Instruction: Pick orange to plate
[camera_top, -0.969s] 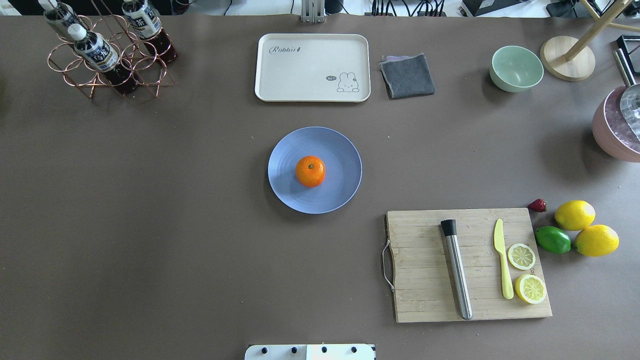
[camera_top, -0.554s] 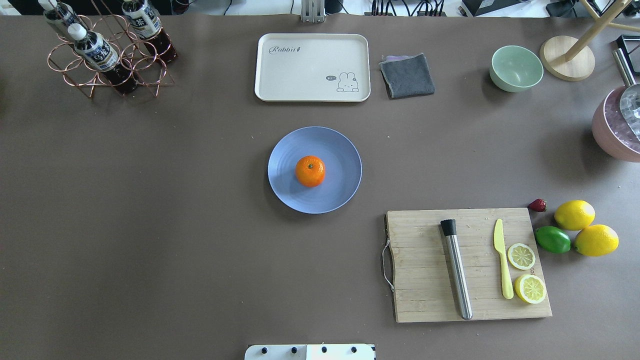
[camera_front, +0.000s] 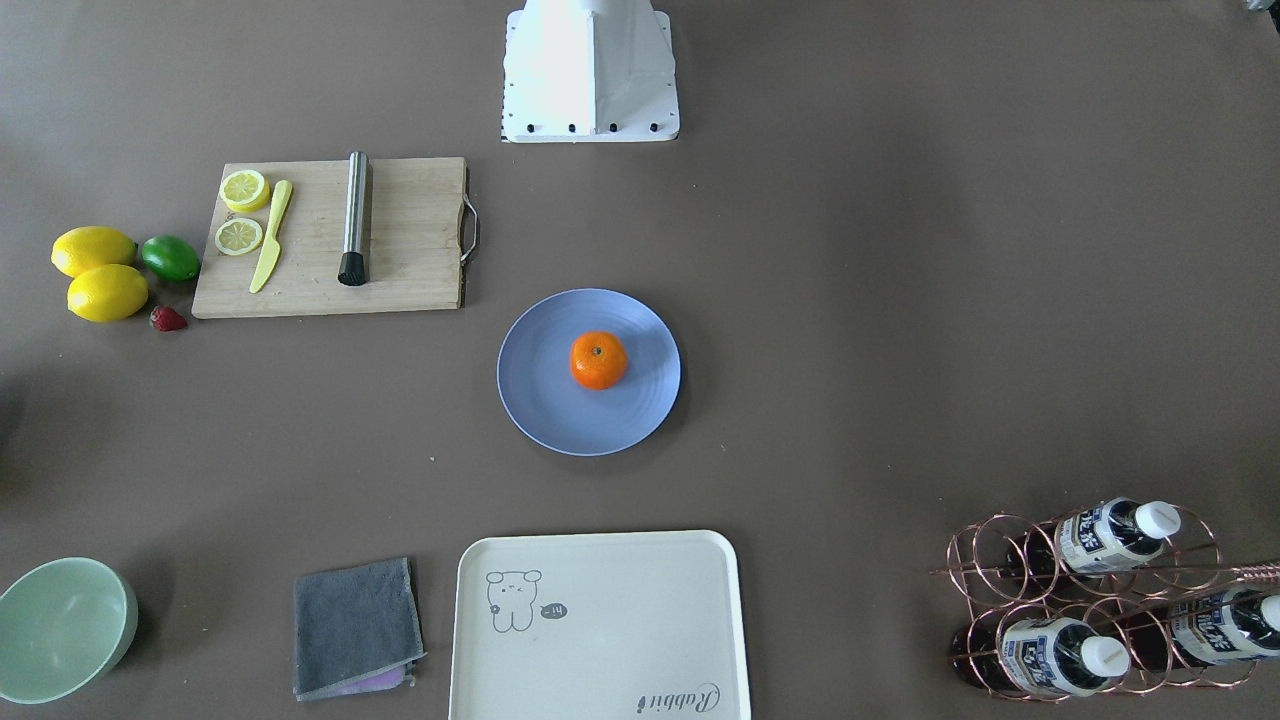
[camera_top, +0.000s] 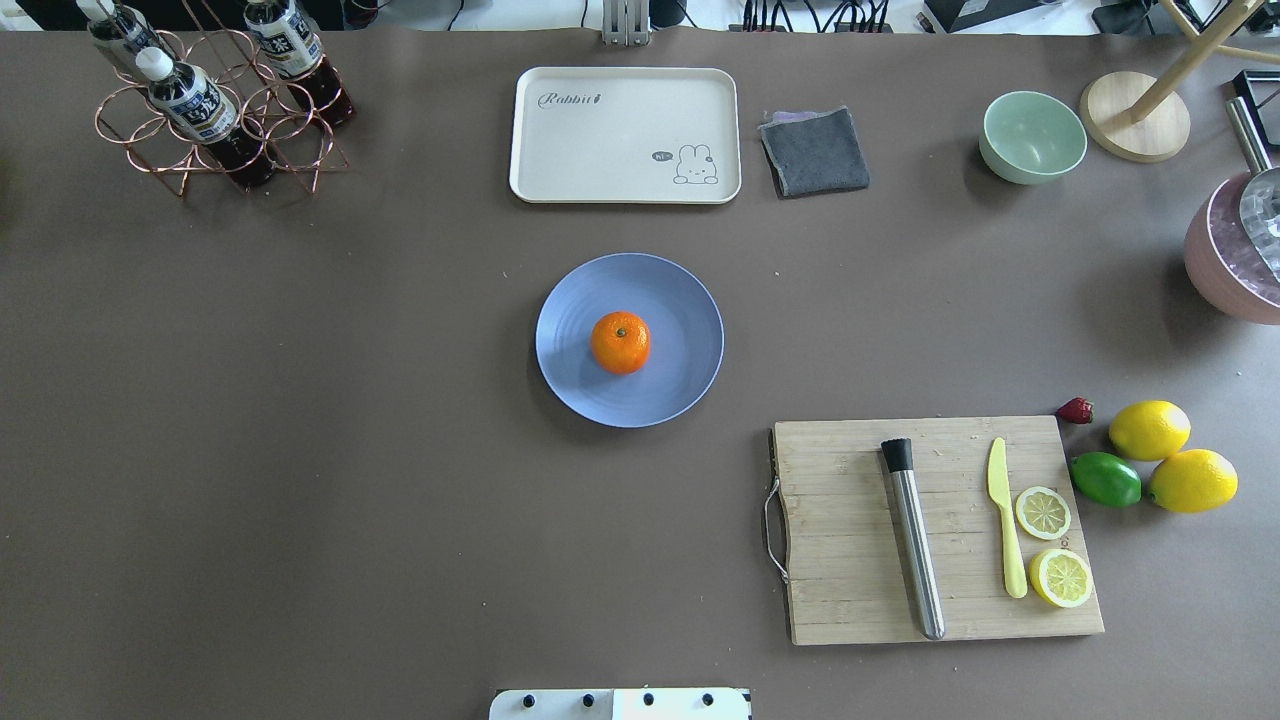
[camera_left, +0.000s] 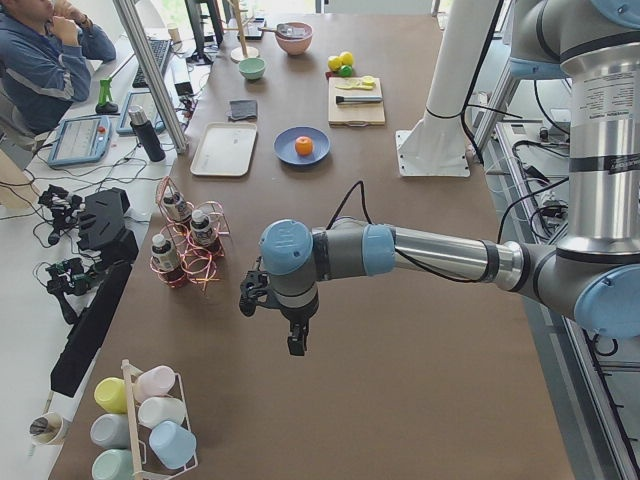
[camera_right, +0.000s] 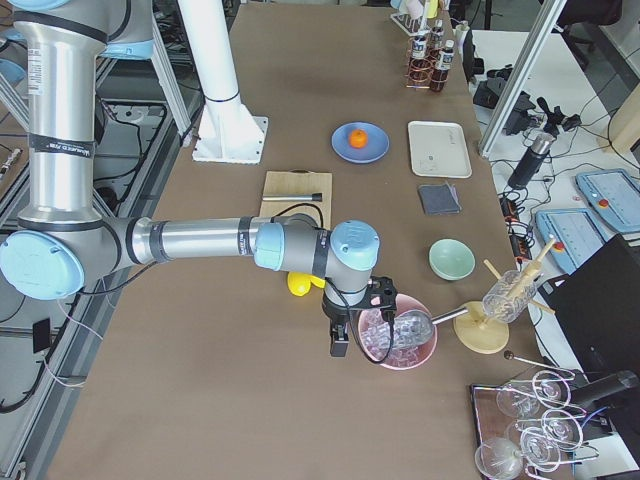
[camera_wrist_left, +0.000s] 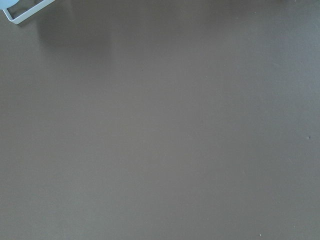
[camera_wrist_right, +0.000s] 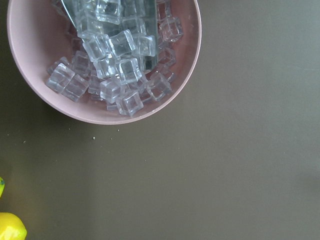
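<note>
Near me lie two lemons (camera_top: 1150, 430), one lime (camera_top: 1105, 479) and two lemon slices (camera_top: 1043, 513). Farther out, the one orange (camera_top: 620, 342) sits centred on the one plate (camera_top: 680, 300), stem dimple up, too round for a long axis. My left pincer (camera_left: 297, 346) and right pincer (camera_right: 338, 343) hang well apart from it; how open they are, I cannot tell, but both hold nothing.

Left claw (camera_left: 297, 343) hangs pointing down; right claw (camera_right: 340, 343) likewise; both empty, how open unclear.
</note>
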